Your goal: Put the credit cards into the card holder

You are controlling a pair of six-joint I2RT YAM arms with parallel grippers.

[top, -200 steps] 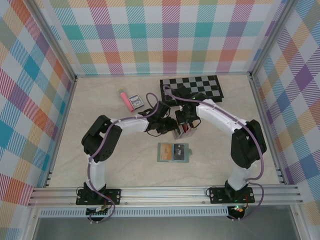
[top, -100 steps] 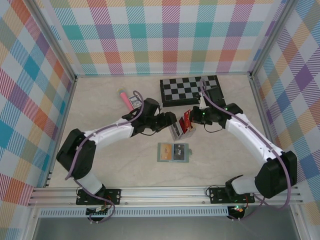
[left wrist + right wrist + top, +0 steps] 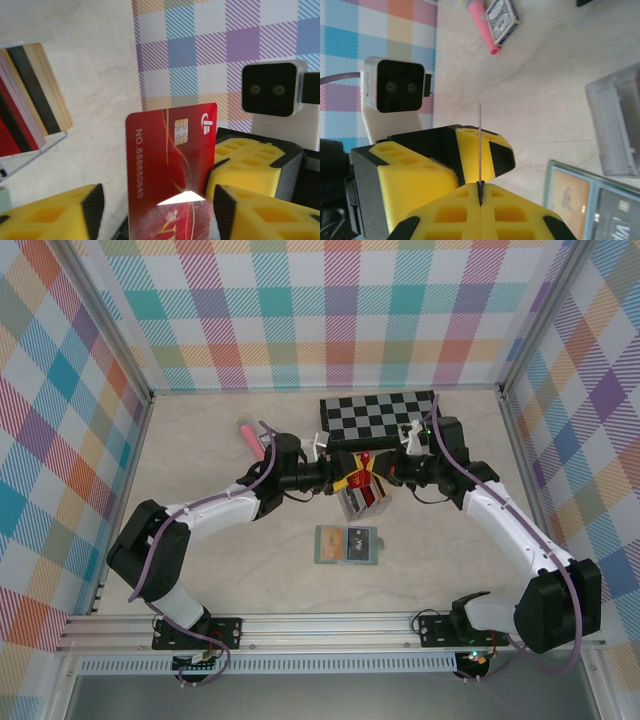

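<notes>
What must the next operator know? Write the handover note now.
The right gripper is shut on the red card, holding it upright above the table.
The left gripper is open, its jaws on either side of that card but not clamped.
The holder lies open on the table, nearer the bases than the rack, with an orange card and a dark card already in its pockets.
More cards stand in the rack.
Done: two cards pocketed. Left: the red card, then the ones in the rack.
</notes>
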